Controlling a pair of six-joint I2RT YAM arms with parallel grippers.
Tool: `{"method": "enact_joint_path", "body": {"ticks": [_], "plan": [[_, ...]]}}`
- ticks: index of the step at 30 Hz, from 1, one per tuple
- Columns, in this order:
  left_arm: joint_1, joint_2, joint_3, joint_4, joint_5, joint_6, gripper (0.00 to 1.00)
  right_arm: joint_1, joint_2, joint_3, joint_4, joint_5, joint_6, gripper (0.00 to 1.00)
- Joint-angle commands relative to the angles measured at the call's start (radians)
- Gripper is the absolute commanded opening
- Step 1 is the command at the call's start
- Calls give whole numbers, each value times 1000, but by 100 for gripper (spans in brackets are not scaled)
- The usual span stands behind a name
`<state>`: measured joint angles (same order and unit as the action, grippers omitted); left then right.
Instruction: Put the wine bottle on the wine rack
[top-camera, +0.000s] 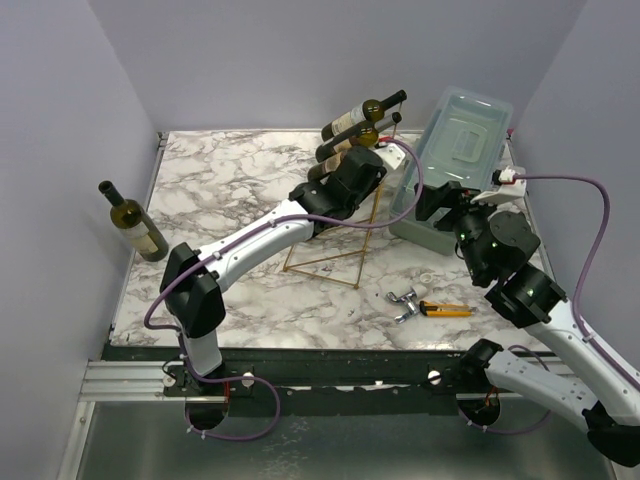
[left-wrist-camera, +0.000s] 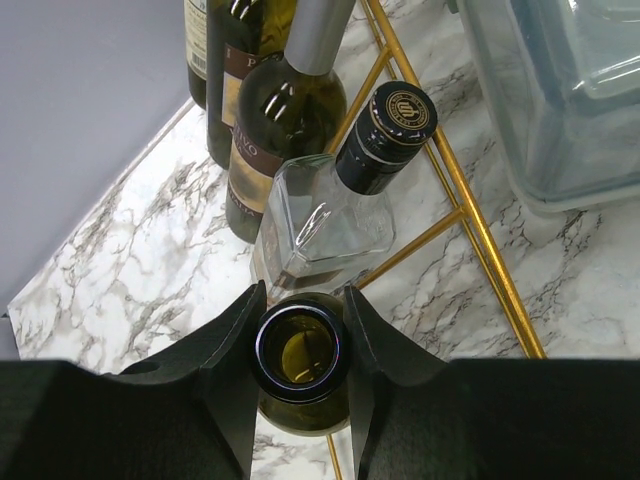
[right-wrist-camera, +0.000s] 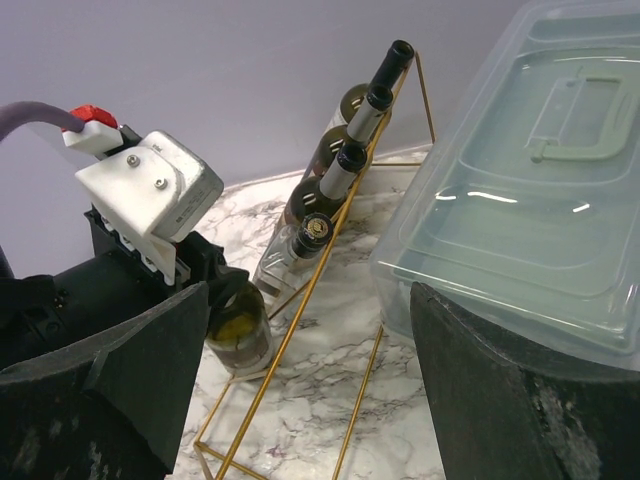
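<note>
At rack's lowest rung, wine bottle (right-wrist-camera: 240, 330): neck clenched in left gripper (left-wrist-camera: 300, 352), body apparently resting low on wine rack (left-wrist-camera: 478, 230), table's 12 o'clock.
Progress: judged almost placed; release and withdrawal outstanding.
Rungs above: other bottles (top-camera: 362, 115) racked.
Right gripper (right-wrist-camera: 308, 340): spread, empty, rack's 3 o'clock, by plastic box (right-wrist-camera: 520, 180).

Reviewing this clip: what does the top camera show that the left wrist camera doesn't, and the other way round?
Only the top view: a spare bottle standing at the table's left edge, and a yellow cutter near the front. Only the left wrist view: the open mouth of the wine bottle, clamped in the left gripper. Both: the gold wine rack, the dark bottles lying on it, and the plastic box.
</note>
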<state>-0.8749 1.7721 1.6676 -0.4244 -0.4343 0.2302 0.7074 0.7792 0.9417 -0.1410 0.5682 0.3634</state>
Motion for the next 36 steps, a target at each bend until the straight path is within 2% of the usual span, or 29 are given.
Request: {"method": "enact_joint_path", "body": {"ticks": [1, 3, 8, 15, 21, 36], "plan": [[-16, 43, -3, -66, -2, -12, 5, 3, -20, -15, 24, 33, -22, 84], [-18, 43, -5, -83, 27, -19, 14, 2, -22, -17, 24, 32, -22, 84], [-19, 42, -1, -124, 177, -32, 27, 2, -23, -25, 23, 26, -19, 84], [-23, 81, 28, -174, 221, -37, 36, 3, -21, -20, 15, 16, -15, 84], [-23, 90, 40, -196, 293, -60, 50, 3, -27, -28, 17, 22, -18, 84], [-23, 75, 132, -252, 234, -117, 67, 2, -23, -34, 18, 12, -10, 84]]}}
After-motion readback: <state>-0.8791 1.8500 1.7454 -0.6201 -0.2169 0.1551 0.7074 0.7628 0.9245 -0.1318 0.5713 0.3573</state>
